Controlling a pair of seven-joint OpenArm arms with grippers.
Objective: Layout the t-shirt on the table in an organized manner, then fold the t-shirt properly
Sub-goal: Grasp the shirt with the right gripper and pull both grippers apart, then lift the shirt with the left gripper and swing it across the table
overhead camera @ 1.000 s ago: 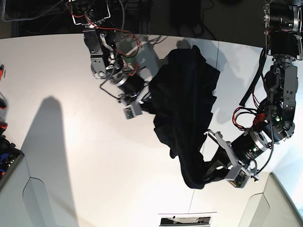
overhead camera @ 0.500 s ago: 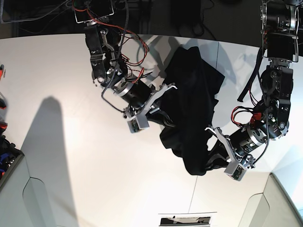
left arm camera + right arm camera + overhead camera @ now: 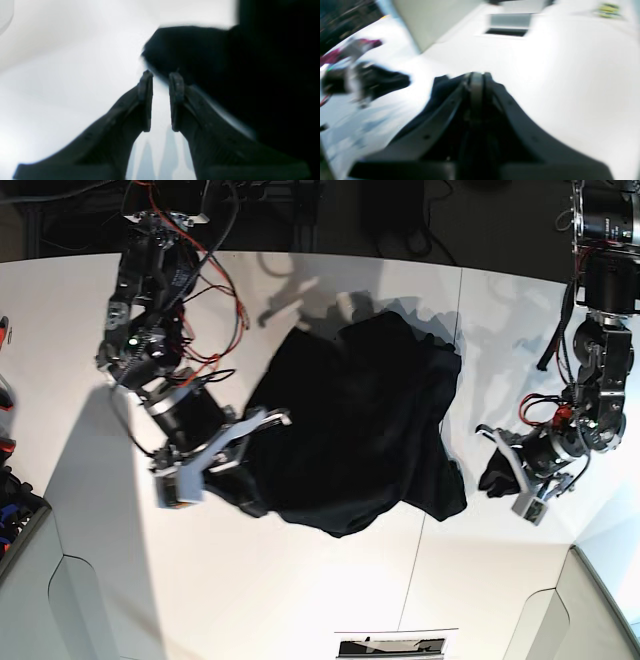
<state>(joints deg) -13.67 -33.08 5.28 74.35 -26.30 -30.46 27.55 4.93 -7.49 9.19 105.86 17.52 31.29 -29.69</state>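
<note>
The black t-shirt (image 3: 365,425) lies partly spread and wrinkled on the white table (image 3: 300,590), plain side showing. In the base view my right gripper (image 3: 245,475) is at the shirt's lower left edge. The right wrist view shows its fingers (image 3: 476,82) pressed together on a fold of the black cloth (image 3: 440,87). My left gripper (image 3: 492,470) sits to the right of the shirt, apart from it. In the left wrist view, that gripper (image 3: 161,77) is open with only bare table in the gap, and the shirt (image 3: 200,50) lies just beyond its tips.
A thin dark seam (image 3: 447,370) crosses the table under the shirt. Grey angled panels (image 3: 90,600) flank the front corners, with a dark slot (image 3: 390,646) between them. Coloured items (image 3: 5,395) lie at the left edge. Cables hang off both arms.
My right gripper shut on the shirt and moved up and to the left. My left gripper opened, let the shirt go and drew back to the right.
</note>
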